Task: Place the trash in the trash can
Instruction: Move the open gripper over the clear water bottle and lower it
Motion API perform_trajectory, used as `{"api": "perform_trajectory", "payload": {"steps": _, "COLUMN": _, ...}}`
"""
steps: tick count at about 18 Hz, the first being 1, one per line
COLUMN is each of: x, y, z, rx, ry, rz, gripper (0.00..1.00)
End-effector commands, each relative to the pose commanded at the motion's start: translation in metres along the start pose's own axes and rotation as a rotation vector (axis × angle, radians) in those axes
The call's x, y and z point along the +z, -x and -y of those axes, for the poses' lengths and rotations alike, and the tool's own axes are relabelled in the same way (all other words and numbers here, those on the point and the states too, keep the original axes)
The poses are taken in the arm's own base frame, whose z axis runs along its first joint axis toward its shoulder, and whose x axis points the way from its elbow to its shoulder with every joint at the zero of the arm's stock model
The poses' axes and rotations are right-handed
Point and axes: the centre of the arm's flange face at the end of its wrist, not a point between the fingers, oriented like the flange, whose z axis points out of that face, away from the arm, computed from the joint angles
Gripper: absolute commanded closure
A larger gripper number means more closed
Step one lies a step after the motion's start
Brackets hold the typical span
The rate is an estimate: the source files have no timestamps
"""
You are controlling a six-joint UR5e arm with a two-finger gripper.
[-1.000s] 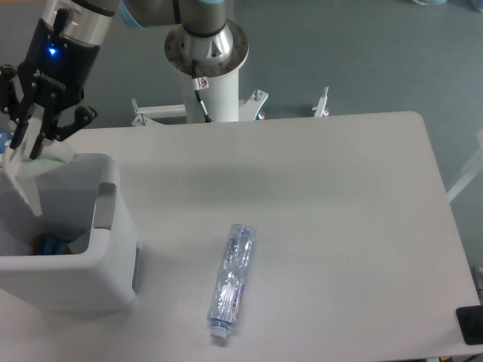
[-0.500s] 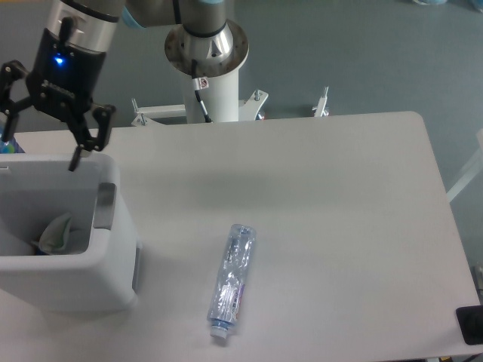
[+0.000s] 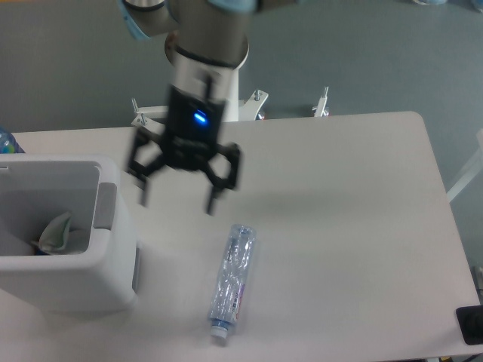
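Above the table [image 3: 355, 188], gripper [image 3: 178, 202] hangs motion-blurred, fingers spread wide, holding nothing. Wrapper [image 3: 54, 231] looks to be inside trash can [image 3: 83, 283]; bottle [image 3: 232, 280] lies flat on the table, near the gripper. Bottle step in hand: next needs descent and closing across its body.

No text can be read anywhere; the print on the bottle's label [image 3: 233, 290] is too small to make out.

Wide-open end effector [image 3: 178, 202] above table, near bottle [image 3: 232, 281]
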Motion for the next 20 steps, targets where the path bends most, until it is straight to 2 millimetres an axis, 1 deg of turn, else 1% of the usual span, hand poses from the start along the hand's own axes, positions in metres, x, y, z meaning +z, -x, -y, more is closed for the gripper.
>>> {"api": "perform_trajectory", "payload": {"steps": 1, "x": 0.012, "y": 0.012, "z": 0.004, "rx": -0.011, "ry": 0.014, "rz": 0.038, "gripper": 0.00}}
{"api": "perform_trajectory", "payload": {"steps": 4, "x": 0.036, "y": 0.026, "z": 0.019, "rx": -0.007, "ry": 0.023, "rz": 0.067, "gripper": 0.00}}
{"api": "perform_trajectory", "payload": {"steps": 6, "x": 0.048, "y": 0.034, "z": 0.023, "rx": 0.043, "ry": 0.034, "rz": 0.097, "gripper": 0.00}}
{"api": "perform_trajectory", "payload": {"steps": 7, "x": 0.053, "y": 0.037, "z": 0.021, "rx": 0.090, "ry": 0.047, "rz": 0.104, "gripper": 0.00}}
{"api": "perform_trajectory", "payload": {"steps": 11, "x": 0.076, "y": 0.042, "z": 0.006, "rx": 0.245, "ry": 0.102, "rz": 0.088, "gripper": 0.00}}
{"api": "perform_trajectory", "payload": {"steps": 13, "x": 0.091, "y": 0.047, "z": 0.006, "rx": 0.241, "ry": 0.116, "rz": 0.084, "gripper": 0.00}}
{"api": "perform_trajectory", "payload": {"steps": 17, "x": 0.128, "y": 0.051, "z": -0.003, "rx": 0.237, "ry": 0.166, "rz": 0.064, "gripper": 0.00}}
{"api": "perform_trajectory", "payload": {"steps": 18, "x": 0.136, "y": 0.050, "z": -0.002, "rx": 0.245, "ry": 0.171, "rz": 0.060, "gripper": 0.00}}
{"api": "perform_trajectory", "payload": {"steps": 20, "x": 0.153, "y": 0.039, "z": -0.004, "rx": 0.254, "ry": 0.188, "rz": 0.049, "gripper": 0.00}}
